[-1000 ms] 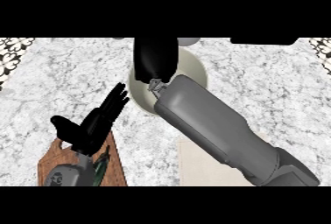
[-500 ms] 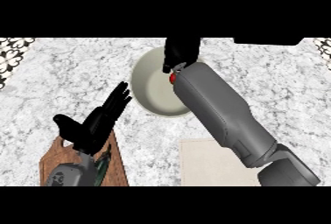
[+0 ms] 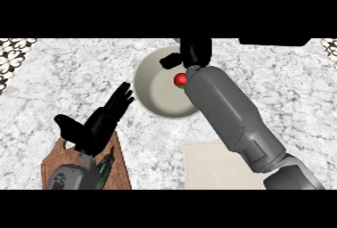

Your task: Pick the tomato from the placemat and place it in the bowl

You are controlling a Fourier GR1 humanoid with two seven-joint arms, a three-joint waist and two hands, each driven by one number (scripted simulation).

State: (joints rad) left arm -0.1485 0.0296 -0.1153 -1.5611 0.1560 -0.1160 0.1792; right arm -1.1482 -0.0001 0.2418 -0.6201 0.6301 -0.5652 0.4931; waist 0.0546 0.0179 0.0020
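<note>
Where the grey right forearm crosses the bowl's far right side, the tomato shows as a small red round with a speck of green at its lower edge, lying inside the bowl and partly hidden by the arm. The bowl is pale cream, round and shallow, with a smooth inside and a rim that curves clear on its left and near sides. No writing or label can be read on anything here.

The right hand hangs over the bowl's far rim, black, its fingers curled downward and its thumb out to the left; it does not touch the tomato, which lies below it and apart, so the hand holds nothing.

The left hand rests just left of the bowl, fingers straight and spread, pointing up, thumb out to the left, holding nothing. Below it lies a brown wooden board with a dark green thing on it, too hidden to name.

The placemat is a plain beige rectangle near the bowl, under the right forearm. The counter is mottled grey-white stone.
</note>
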